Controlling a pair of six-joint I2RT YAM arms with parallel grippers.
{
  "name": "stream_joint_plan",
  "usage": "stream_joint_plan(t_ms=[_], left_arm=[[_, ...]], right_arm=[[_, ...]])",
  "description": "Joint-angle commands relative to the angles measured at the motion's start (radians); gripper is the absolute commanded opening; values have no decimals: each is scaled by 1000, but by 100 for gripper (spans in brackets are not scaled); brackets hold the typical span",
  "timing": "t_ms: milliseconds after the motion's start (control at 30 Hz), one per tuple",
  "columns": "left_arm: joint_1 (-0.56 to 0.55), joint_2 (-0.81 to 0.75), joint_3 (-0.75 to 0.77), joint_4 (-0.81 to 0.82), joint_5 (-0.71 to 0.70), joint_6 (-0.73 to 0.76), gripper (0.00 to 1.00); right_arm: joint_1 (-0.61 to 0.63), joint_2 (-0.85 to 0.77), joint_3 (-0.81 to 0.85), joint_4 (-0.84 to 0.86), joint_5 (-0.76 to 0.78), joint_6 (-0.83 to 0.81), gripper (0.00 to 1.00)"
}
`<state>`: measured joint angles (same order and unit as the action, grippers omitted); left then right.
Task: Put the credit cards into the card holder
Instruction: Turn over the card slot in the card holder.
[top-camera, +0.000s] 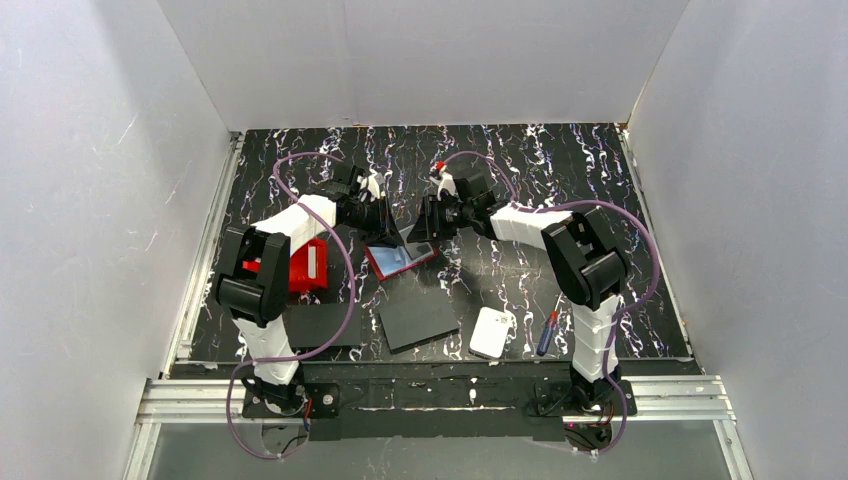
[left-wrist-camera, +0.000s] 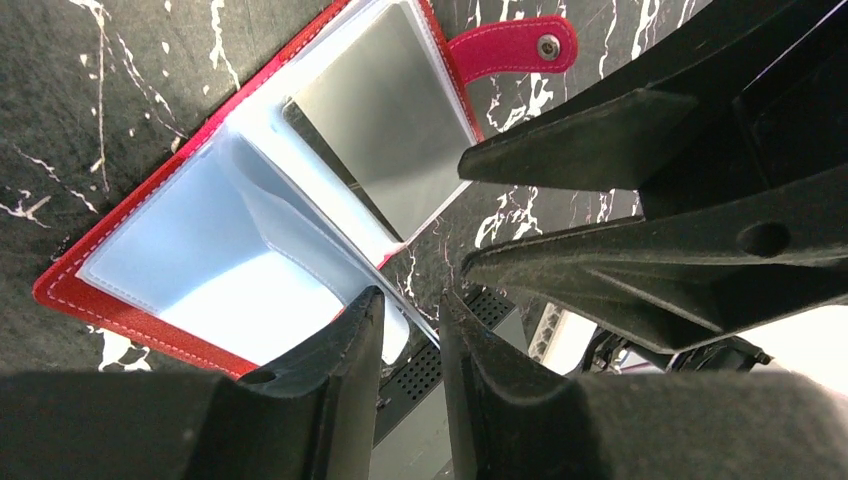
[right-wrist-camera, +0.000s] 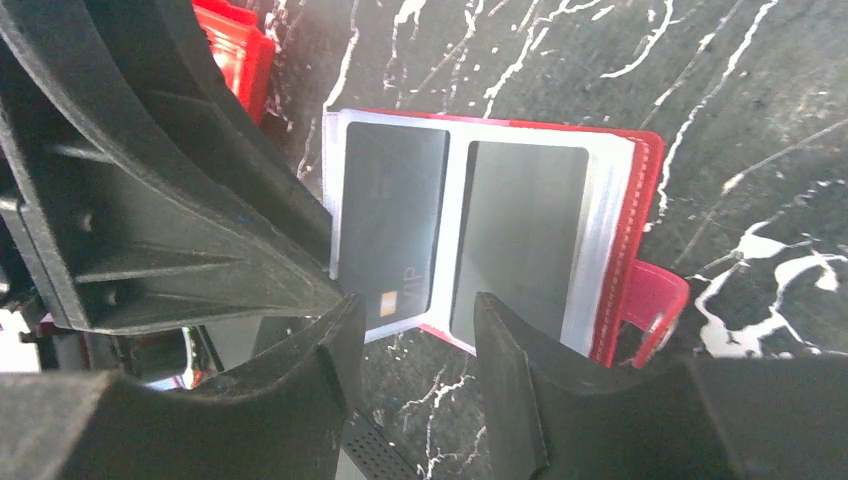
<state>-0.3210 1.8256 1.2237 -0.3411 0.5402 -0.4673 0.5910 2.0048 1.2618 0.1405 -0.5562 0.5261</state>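
The card holder (top-camera: 401, 258) lies opened flat on the table, red-edged with clear sleeves. In the right wrist view two dark credit cards sit in its sleeves, one with a chip (right-wrist-camera: 390, 225) and one beside it (right-wrist-camera: 520, 235). The left wrist view shows a grey card (left-wrist-camera: 385, 110) in a sleeve and the studded strap (left-wrist-camera: 515, 45). My left gripper (left-wrist-camera: 412, 300) hangs at the holder's left edge, slightly open, with a thin clear sleeve edge running into the gap. My right gripper (right-wrist-camera: 418, 305) is open above the holder's near edge, gripping nothing. The two grippers face each other (top-camera: 388, 228) (top-camera: 425, 228).
A bright red bin (top-camera: 305, 268) stands left of the holder under the left arm. Two black sheets (top-camera: 418, 318) (top-camera: 318, 325) lie nearer the bases. A white rounded pad (top-camera: 492, 332) and a blue-and-red pen-like tool (top-camera: 547, 332) lie front right.
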Motion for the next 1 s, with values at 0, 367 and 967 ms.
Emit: stream_joint_plan(t_ms=[0,367,967], left_arm=[[0,-17,-21,31,21,-17,30],[-1,-26,-51,59,9,-40,22],[0,-5,-32,79,13,-54,21]], right_arm=[[-6,-7,-46,157,-78,108,55],[-12,-24,-59,146,-86,81,52],[23,-68,-99,140,-102,35,46]])
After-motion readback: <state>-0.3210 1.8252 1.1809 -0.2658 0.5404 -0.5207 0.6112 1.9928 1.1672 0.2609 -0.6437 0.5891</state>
